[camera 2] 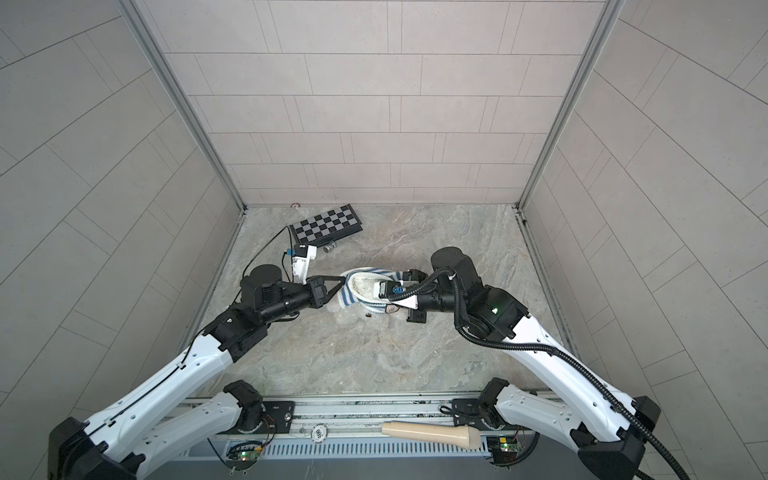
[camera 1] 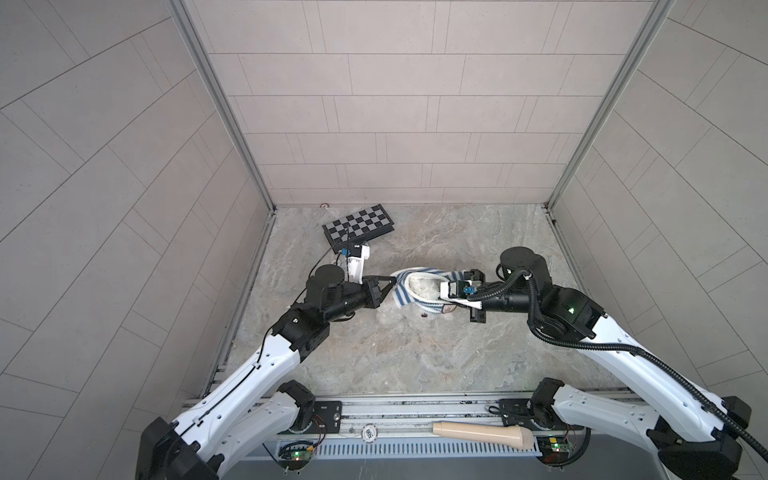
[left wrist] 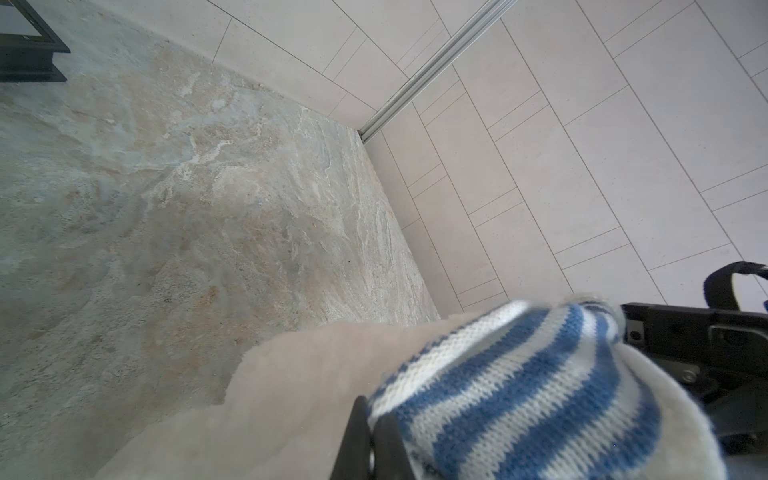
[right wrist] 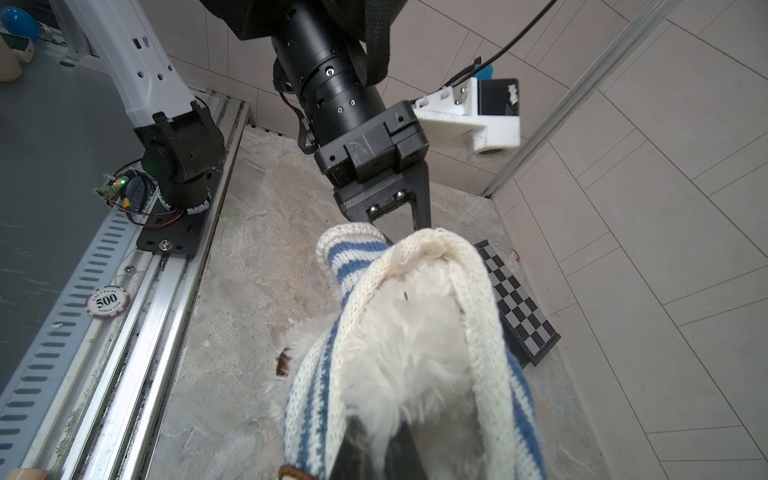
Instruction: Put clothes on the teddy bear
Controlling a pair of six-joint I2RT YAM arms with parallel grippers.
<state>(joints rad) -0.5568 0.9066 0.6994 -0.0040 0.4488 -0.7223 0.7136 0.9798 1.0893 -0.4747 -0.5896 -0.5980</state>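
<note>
We see the left gripper (camera 1: 390,286) clenched on the striped shirt (camera 1: 400,296) and the right gripper on the white fur inside, the shirt's opening spread around the teddy bear (right wrist: 415,349). Which part fills it, we cannot tell.

You are looking into a booth where pale tiled walls (camera 1: 374,124) are closing in on three sides and meeting at two aluminium corner posts (camera 1: 224,104), well beyond the left gripper (camera 1: 390,284). Under that gripper, a marbled grey-and-beige table (camera 1: 415,353) is spreading out. An aluminium rail (camera 1: 415,409) is running along its edge, well in front of the gripper. Soft, even light is casting only faint shadows.
</note>
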